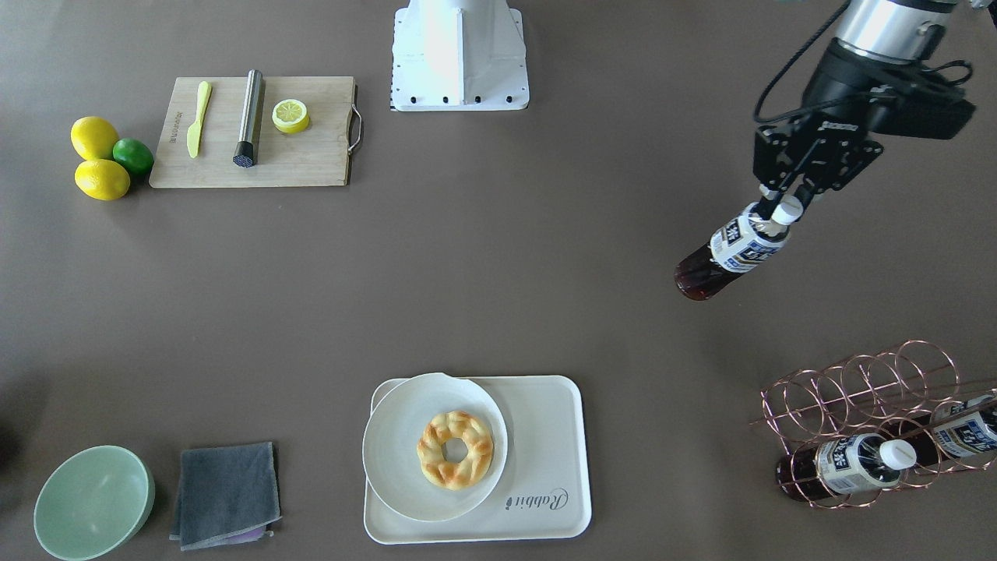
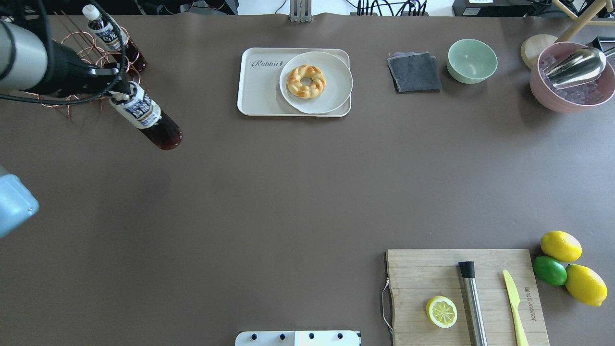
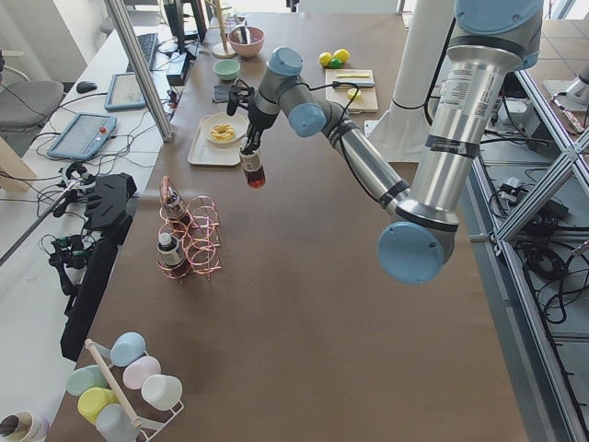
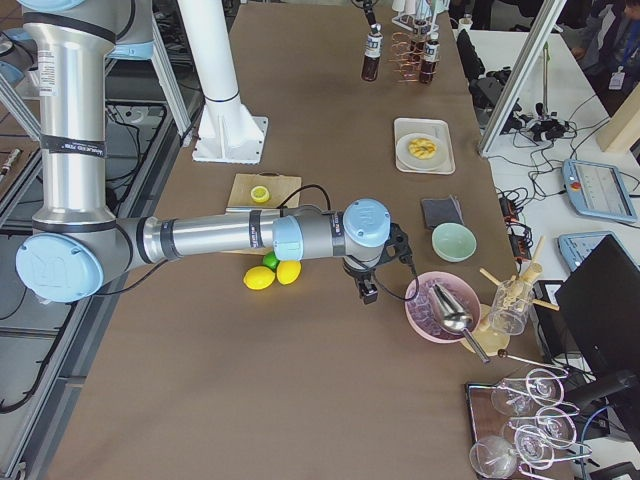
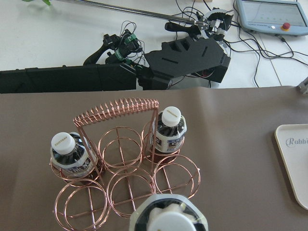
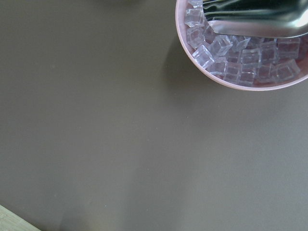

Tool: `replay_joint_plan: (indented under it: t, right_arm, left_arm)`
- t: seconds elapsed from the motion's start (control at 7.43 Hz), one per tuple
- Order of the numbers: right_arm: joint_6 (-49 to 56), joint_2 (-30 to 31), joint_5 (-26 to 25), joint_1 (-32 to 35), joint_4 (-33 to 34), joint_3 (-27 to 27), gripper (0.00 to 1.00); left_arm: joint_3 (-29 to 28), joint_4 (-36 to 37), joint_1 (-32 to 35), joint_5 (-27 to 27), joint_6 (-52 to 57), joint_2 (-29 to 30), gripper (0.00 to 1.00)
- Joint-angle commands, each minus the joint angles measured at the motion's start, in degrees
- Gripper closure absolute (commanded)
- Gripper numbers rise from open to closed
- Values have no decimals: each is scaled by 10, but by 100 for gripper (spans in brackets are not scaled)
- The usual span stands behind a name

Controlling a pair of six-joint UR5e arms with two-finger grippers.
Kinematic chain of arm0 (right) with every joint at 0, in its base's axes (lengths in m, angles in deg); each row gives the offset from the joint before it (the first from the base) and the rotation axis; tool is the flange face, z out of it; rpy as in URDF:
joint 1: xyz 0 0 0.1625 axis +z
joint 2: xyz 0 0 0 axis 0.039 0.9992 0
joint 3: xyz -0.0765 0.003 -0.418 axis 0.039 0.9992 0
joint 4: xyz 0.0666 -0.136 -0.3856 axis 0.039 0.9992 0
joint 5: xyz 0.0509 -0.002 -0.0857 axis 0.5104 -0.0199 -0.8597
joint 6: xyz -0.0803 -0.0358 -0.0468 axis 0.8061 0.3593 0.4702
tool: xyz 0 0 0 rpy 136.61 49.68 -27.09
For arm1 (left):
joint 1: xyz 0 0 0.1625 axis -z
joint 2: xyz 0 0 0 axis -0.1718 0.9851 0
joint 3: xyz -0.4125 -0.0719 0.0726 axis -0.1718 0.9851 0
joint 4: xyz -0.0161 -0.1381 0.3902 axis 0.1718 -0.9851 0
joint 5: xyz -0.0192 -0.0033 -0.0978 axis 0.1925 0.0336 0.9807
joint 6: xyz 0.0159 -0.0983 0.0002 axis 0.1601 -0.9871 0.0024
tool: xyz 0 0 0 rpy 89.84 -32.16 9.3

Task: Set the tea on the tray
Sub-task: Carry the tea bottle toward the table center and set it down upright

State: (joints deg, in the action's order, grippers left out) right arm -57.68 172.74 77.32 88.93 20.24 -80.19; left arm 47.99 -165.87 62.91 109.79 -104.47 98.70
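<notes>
The left arm stretches out, its gripper (image 1: 781, 212) clamped on the neck of the tea (image 1: 732, 249). The bottle is apparently lifted, at nine o'clock from the tray (image 2: 259, 93) in the overhead view. Whether the right gripper (image 4: 366, 290), beside the ice bowl (image 4: 412, 308), is open or closed cannot be told.

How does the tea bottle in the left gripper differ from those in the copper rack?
The held bottle is clamped at its neck by the left gripper, outside the copper rack, nearer the tray; the rack bottles stand ungripped in its rings, farther off. Same caps, labels, tea.
</notes>
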Motion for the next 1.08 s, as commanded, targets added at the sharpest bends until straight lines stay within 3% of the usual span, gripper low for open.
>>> replay_joint_plan:
  t: [0.0, 0.27, 0.54, 0.81, 0.94]
  right_arm:
    - [-18, -8, 0, -6, 0, 0, 0]
    - [-18, -8, 0, -7, 0, 2, 0]
    - [-19, -7, 0, -6, 0, 2, 0]
    - [-19, -7, 0, -6, 0, 2, 0]
    - [-19, -7, 0, -6, 0, 3, 0]
  left_arm:
    - [1, 186, -184, -166, -134, 170, 100]
    - [-25, 187, -269, -243, -196, 210, 100]
    - [-82, 188, -285, -247, -231, 268, 100]
    - [-112, 188, -329, -303, -249, 281, 100]
    - [-113, 192, -331, -303, -248, 280, 100]
